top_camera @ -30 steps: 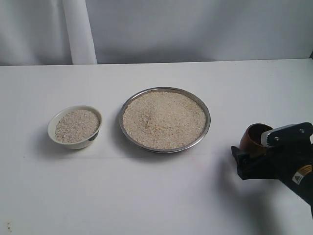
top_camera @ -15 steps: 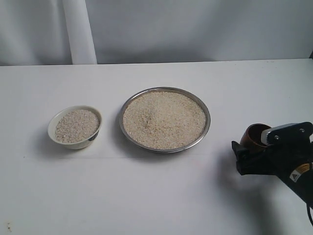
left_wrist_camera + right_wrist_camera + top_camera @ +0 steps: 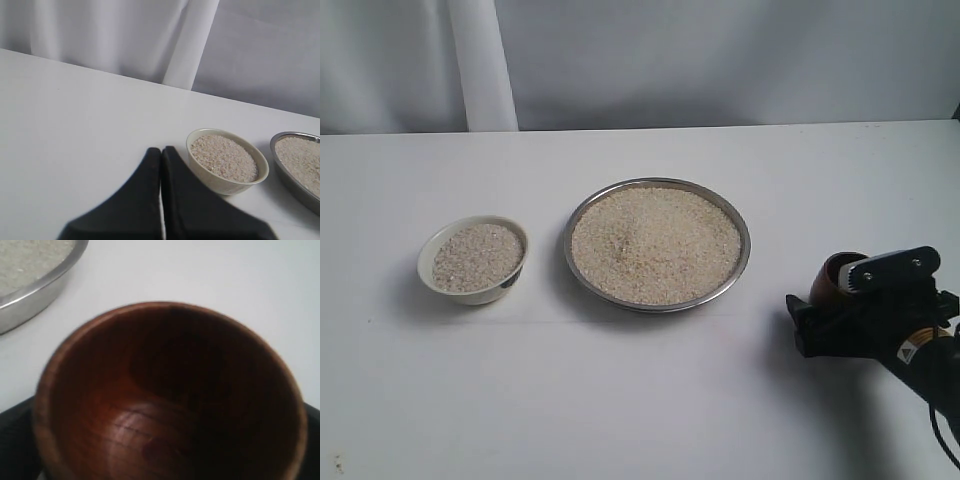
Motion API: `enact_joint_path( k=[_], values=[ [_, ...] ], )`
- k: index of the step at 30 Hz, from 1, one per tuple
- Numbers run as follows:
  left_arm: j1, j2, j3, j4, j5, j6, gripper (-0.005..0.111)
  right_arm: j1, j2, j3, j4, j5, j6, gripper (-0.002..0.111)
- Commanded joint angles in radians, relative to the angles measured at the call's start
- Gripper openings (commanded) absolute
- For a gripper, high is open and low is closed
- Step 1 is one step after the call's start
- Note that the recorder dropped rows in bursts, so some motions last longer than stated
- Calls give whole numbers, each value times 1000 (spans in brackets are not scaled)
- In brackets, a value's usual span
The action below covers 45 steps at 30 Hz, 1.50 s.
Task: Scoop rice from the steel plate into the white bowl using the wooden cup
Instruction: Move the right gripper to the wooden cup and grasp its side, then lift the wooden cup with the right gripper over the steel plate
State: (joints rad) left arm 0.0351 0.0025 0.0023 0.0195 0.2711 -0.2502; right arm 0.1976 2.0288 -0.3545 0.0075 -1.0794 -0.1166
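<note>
**While the right hand is open around the cup, the rice waits in the plate**

Because the cup (image 3: 834,279) sits between the fingers of the right hand (image 3: 823,312), that open hand can close on it. The right wrist view shows dark finger on either side of the wooden wall, and the mouth is clear and empty. Whether the cup's base touches the table (image 3: 620,400) I cannot tell.

I judge the cup stiff and light. Its glossy, barrel-shaped side looks slippery, so a squeeze across the widest part, below the rim, should hold best and keep the mouth free for scooping.

Near the hand, toward the middle of the table, lies the plate (image 3: 748,246), filled almost to its rim with rice (image 3: 655,245). The grains are loose and will likely flow and spill if the cup is tipped early. The shallow plate may also slide if the cup pushes hard against it.

Beyond the plate and apart from it stands the bowl (image 3: 486,293), which already holds rice close to its brim. It looks light and breakable, so pouring calls for a gentle tilt.

Farthest off, the left hand (image 3: 161,150) has its fingers pressed together on nothing, near the bowl.
</note>
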Motion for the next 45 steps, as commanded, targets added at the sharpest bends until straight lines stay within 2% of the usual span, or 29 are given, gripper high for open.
enact_joint_path(
  k=[1,5,9,20,27,36,38,40,45],
  values=[
    [-5,-3,-2,-2,-4,-4,0,3,15,-3,-8,-47,-10,105],
    [-5,-3,-2,-2,-4,-4,0,3,15,-3,-8,-56,-10,105],
    [-5,-3,-2,-2,-4,-4,0,3,15,-4,-8,-67,-15,98],
    [-5,-3,-2,-2,-4,-4,0,3,15,-8,-8,-71,-21,50],
    [-5,-3,-2,-2,-4,-4,0,3,15,-8,-8,-69,-10,24],
    [-5,-3,-2,-2,-4,-4,0,3,-29,-8,-8,-60,46,22],
    [-5,-3,-2,-2,-4,-4,0,3,-92,-8,-40,-39,20,13],
    [-5,-3,-2,-2,-4,-4,0,3,-179,-17,-84,22,-17,2],
    [-5,-3,-2,-2,-4,-4,0,13,-430,-235,-133,719,-17,0]
  ],
)
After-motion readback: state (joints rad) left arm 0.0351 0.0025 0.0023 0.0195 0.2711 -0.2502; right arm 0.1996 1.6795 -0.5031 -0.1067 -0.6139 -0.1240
